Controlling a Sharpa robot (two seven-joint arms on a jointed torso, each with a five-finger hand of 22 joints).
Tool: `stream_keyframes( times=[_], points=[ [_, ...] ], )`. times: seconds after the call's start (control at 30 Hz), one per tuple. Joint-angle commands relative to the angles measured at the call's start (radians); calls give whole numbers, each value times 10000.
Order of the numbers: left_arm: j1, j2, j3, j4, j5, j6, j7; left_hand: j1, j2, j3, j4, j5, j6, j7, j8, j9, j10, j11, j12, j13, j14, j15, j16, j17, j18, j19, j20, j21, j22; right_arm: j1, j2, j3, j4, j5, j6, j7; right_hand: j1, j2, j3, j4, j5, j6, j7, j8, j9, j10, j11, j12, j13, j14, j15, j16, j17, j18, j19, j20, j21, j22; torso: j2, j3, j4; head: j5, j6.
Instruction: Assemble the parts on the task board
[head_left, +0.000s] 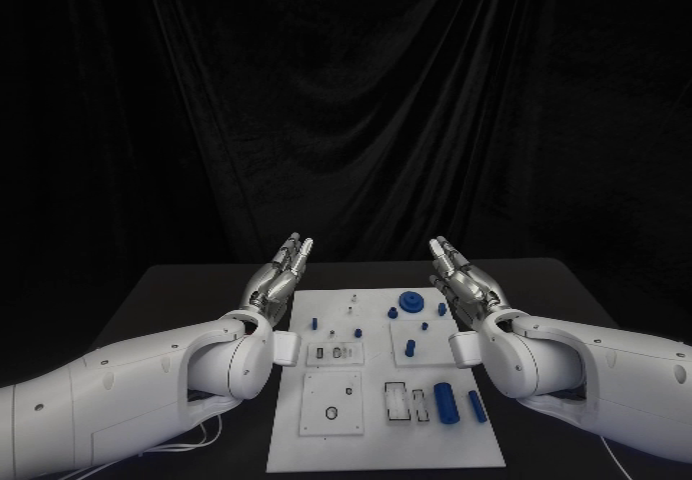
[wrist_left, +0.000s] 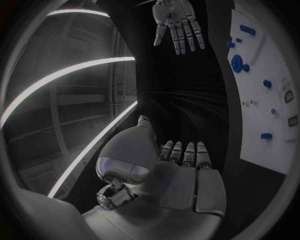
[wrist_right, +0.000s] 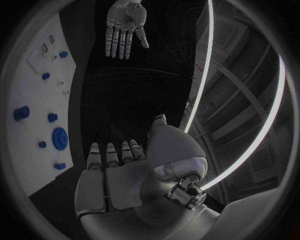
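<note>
Blue parts (head_left: 446, 402) lie scattered on white task board (head_left: 382, 455).

- Room's really dim, black curtain (head_left: 361, 120) swallowing most of the light.
- The white task board (head_left: 382, 380) stands out brightest.
- Wrist views bend hard at the edges, with glaring light strips (wrist_left: 69, 75).

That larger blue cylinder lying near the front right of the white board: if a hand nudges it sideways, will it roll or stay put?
The larger blue cylinder lies on its side on the flat white task board, so a sideways nudge would probably roll it, perhaps against the slimmer blue rod beside it. It looks rigid and smooth, likely light moulded plastic, so it could slip in a loose pinch. Pushed along its length, it should slide rather than roll.
</note>
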Motion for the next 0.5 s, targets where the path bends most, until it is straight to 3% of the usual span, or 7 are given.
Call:
stream_keyframes(
  times=[0.03, 0.17, 0.2, 0.23, 0.27, 0.37, 0.5],
  points=[
    [206, 24, -159, -29, 796, 2426, 429, 520, 52, -130, 86, 51, 124, 114, 18, 34, -9, -71, -35, -9, 13, -1122, -37, -17, 262, 10, -283, -62, -10, 233, -110, -219, 68, 1013, 2384, -737, 468, 38, -123, 79, 124, 85, 103, 22, 33, -2, 24, -48, -10, 13, -392, -41, -16, 183, -4, -23, -35, -10, 7, -2, 3, 0, 1],
    [459, 31, -469, -79, 1177, 3686, 549, 601, 70, -123, 95, 50, 221, 269, 39, 53, -9, 183, -35, -9, 13, -844, -37, -17, 441, 10, 185, -62, -10, 481, -223, -551, 106, 1406, 3314, -975, 498, 23, -105, 84, 130, 148, 258, 35, 45, -2, 171, -48, -10, 13, -332, -41, -16, 186, -4, 22, -35, -10, 7, -2, 3, 0, 1],
    [520, 32, -544, -92, 1270, 3992, 578, 675, 71, -106, 94, 75, 470, 492, 110, 102, -9, 278, -35, -9, 13, -232, -37, -17, 357, 10, 651, -62, -10, 532, -247, -620, 113, 1489, 3509, -1025, 513, 13, -98, 83, 141, 178, 296, 41, 50, -2, 230, -48, -10, 13, -297, -41, -16, 187, -4, 53, -35, -10, 7, -2, 3, 0, 1],
    [578, 34, -616, -104, 1358, 4281, 606, 736, 57, -93, 91, 109, 634, 544, 165, 133, -9, 261, -35, -9, 13, 23, -37, -17, 287, 10, 831, -62, -10, 579, -268, -683, 121, 1563, 3684, -1070, 540, -1, -86, 83, 152, 231, 371, 51, 59, -2, 326, -48, -10, 13, -209, -41, -16, 191, -4, 113, -35, -10, 7, -2, 3, 0, 1],
    [631, 35, -680, -114, 1437, 4544, 631, 826, 30, -77, 85, 199, 795, 620, 223, 160, 71, 305, 16, 27, 13, 106, -37, -17, 290, 10, 930, -62, -10, 619, -286, -736, 127, 1627, 3834, -1108, 606, -12, -59, 81, 218, 334, 530, 73, 77, -2, 455, -48, -10, 13, -15, -41, -16, 203, -4, 252, -35, -10, 7, -2, 3, 0, 1],
    [731, 38, -803, -134, 1588, 5042, 678, 1261, -53, -24, 93, 621, 1380, 867, 410, 225, 520, 528, 378, 170, 13, 432, -37, -17, 412, 10, 1364, -62, -10, 685, -316, -824, 137, 1731, 4081, -1171, 740, -29, -13, 76, 367, 406, 578, 80, 86, -2, 666, -48, -10, 13, 207, -41, -16, 221, -4, 437, -35, -10, 7, -2, 3, 0, 1],
    [858, 41, -959, -160, 1781, 5676, 739, 1646, -76, 40, 90, 1388, 1701, 1043, 497, 262, 655, 654, 610, 208, 35, 481, -16, -4, 533, 33, 1575, -39, 5, 723, -334, -876, 143, 1793, 4227, -1208, 994, -29, 74, 83, 566, 682, 882, 128, 129, -2, 832, -48, -10, 13, 432, -41, -16, 230, -4, 690, -35, -10, 7, -2, 3, 0, 1]
  ],
)
